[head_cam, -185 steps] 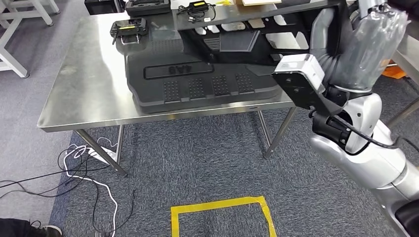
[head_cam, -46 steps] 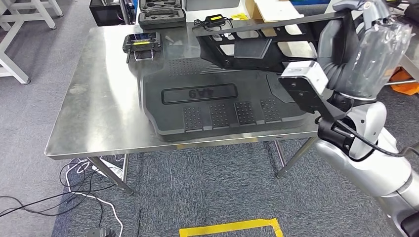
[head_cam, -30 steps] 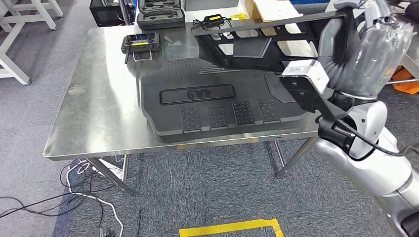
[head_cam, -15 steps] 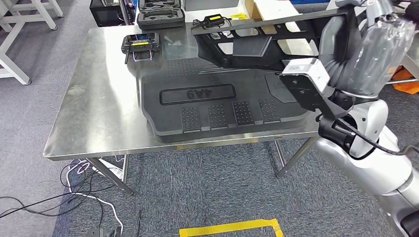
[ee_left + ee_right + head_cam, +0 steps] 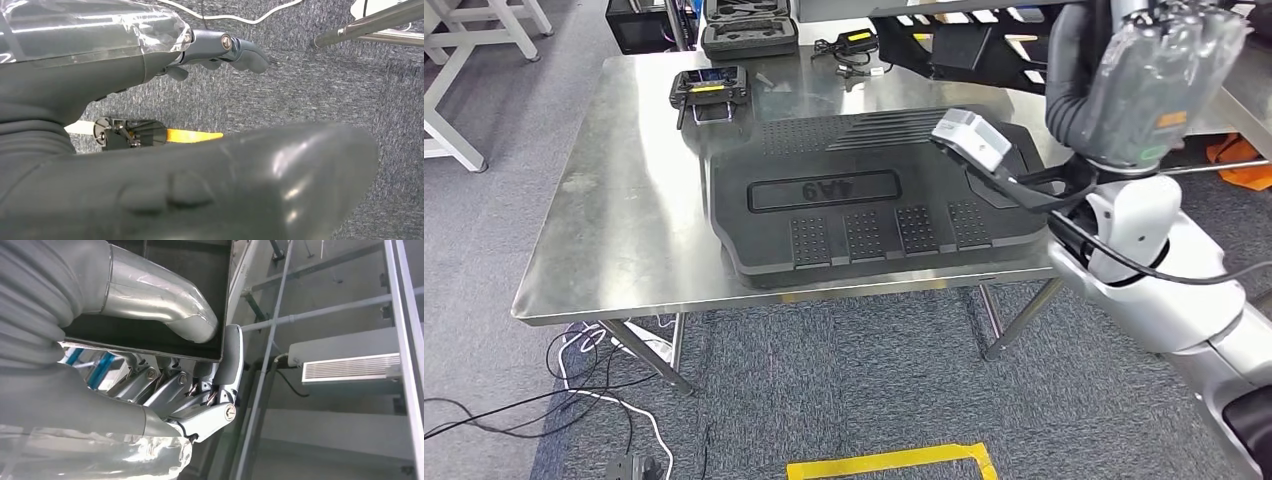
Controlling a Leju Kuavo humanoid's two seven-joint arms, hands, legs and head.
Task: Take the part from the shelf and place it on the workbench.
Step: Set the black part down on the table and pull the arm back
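The part (image 5: 969, 40), a long black openwork frame, hangs in the air at about 1 o'clock in the head view, over the far right of the workbench (image 5: 624, 200) and clear of its top. The right hand (image 5: 1139, 80) grips it at its right end; in the right wrist view the thumb (image 5: 160, 297) lies on one face of the dark panel (image 5: 150, 332) and the fingers (image 5: 220, 390) wrap its edge from the other side. On the bench, at the centre toward 3 o'clock, lies a large black moulded mat (image 5: 874, 195). At 11 o'clock sits a controller (image 5: 709, 88), with a black case (image 5: 749, 25) beyond it at 12 o'clock. The left hand (image 5: 150, 90) hangs over grey carpet (image 5: 325, 90), holding nothing, its fingers (image 5: 235, 47) loosely curled and apart from the thumb.
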